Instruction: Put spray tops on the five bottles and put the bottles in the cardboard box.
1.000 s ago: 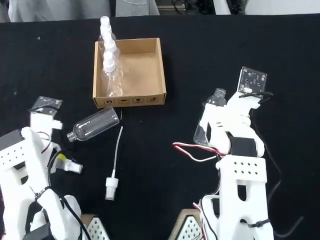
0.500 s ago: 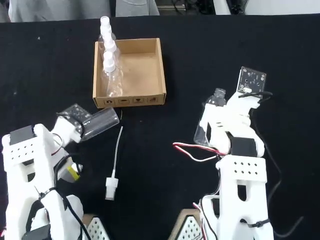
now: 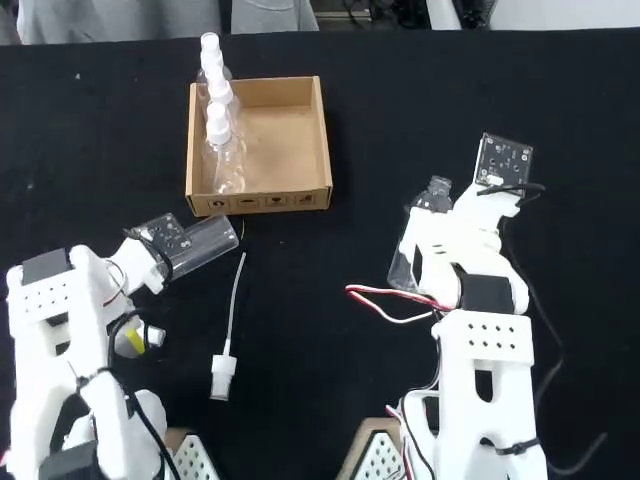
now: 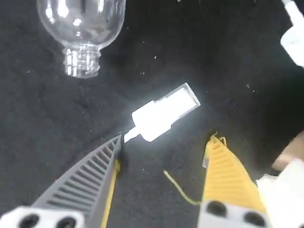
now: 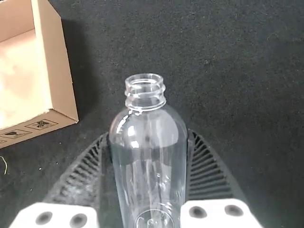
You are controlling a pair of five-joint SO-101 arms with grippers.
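Note:
A loose white spray top (image 4: 164,113) lies on the black cloth between the spread fingers of my left gripper (image 4: 164,142), which is open. Just beyond it lies a clear bottle (image 4: 83,28) with no top, on its side; in the high view this bottle (image 3: 200,245) is left of centre, with the left gripper (image 3: 140,336) near the table's front left. My right gripper (image 5: 149,137) is shut on a second topless clear bottle (image 5: 147,109), held at the right (image 3: 412,245). The cardboard box (image 3: 300,150) holds three topped bottles (image 3: 225,150) along its left wall.
Another spray top (image 3: 222,375) with a long thin tube lies between the arms near the front. The box's corner (image 5: 42,71) stands to the left of the held bottle. Red and white wires (image 3: 385,305) hang by the right arm.
The left arm has swung right and forward toward the lying bottle, bringing its wrist over the loose spray top. The right arm and its bottle have not moved.

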